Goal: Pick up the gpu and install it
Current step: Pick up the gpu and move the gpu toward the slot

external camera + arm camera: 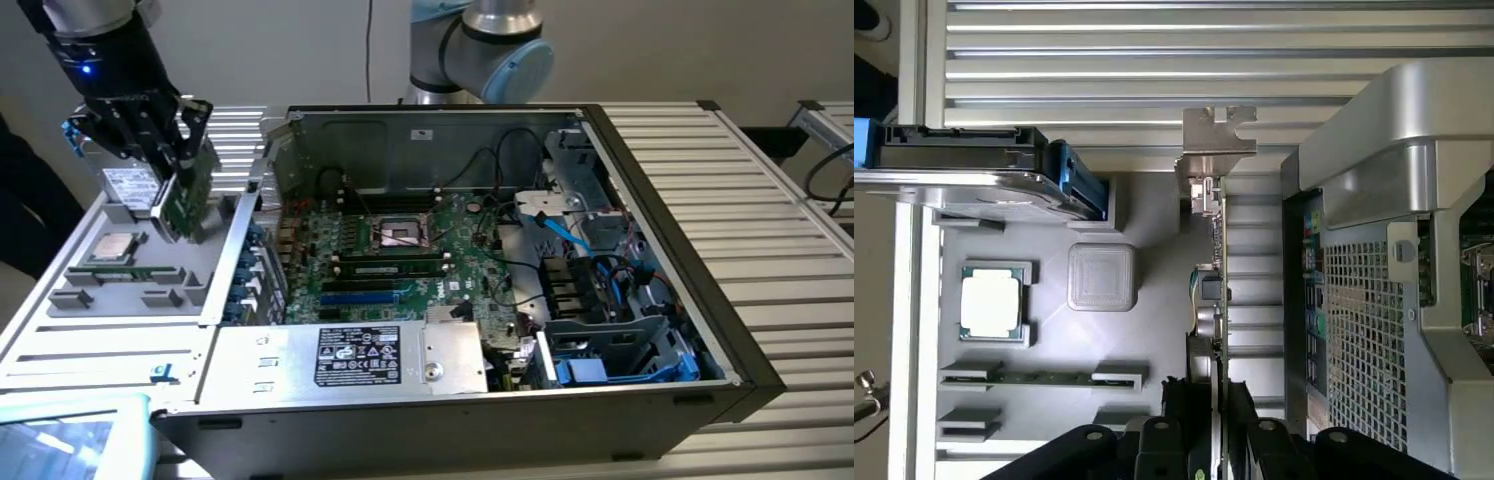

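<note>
My gripper [163, 165] hangs above the grey parts tray [80, 300] at the exterior view's left, shut on the gpu [184, 205]. The card is held upright and clear of the tray, its green board facing the open computer case [641, 200]. In the wrist view the gpu [1212, 290] is seen edge-on between my black fingers [1184, 420], its silver end bracket [1216, 140] at the far end. The motherboard [387, 250] lies inside the case, with blue slots [360, 297] near its front edge.
On the tray rest a processor [114, 247], a thin memory stick [127, 270] and a silver drive [130, 185]. The case's perforated rear wall [1364, 330] stands close beside the card. Cables and a drive cage [614, 340] crowd the case's right side. A tablet [67, 440] lies front left.
</note>
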Robot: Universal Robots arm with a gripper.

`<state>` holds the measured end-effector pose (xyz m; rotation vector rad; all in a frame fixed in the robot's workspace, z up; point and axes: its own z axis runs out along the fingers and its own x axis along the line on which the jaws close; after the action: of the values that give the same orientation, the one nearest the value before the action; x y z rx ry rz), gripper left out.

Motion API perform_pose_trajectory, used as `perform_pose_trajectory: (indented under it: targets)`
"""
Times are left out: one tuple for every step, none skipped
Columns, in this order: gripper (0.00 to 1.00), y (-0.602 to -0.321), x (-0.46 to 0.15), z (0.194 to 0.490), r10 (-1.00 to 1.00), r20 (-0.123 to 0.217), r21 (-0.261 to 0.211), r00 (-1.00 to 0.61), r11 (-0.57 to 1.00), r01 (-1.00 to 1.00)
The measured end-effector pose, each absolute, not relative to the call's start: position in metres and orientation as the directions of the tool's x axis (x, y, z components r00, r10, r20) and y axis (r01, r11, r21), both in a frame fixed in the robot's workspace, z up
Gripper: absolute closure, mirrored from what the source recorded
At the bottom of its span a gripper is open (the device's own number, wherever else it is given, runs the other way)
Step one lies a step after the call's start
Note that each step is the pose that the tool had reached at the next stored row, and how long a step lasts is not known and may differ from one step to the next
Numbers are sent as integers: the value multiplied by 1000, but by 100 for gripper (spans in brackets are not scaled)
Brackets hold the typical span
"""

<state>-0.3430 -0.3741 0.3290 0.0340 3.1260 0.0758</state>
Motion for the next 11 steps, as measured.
perform_pose_trajectory:
  targets:
    - [72,-374,-343,334,22,-14,49,-1000,999,21]
    - [72,-374,-343,338,22,-14,49,-1000,999,21]
    - [72,-374,-343,343,21,-14,49,-1000,999,21]
    - [72,-374,-343,347,21,-14,49,-1000,999,20]
    - [72,-374,-343,352,20,-14,49,-1000,999,20]
    - [72,-374,-343,356,20,-14,49,-1000,999,19]
    - [72,-374,-343,361,20,-14,49,-1000,999,19]
    - [72,-374,-343,365,19,-14,49,-1000,999,18]
    - [72,-374,-343,370,19,-14,49,-1000,999,18]
    - [72,-374,-343,374,18,-14,49,-1000,999,17]
    - [72,-374,-343,379,17,-14,49,-1000,999,16]
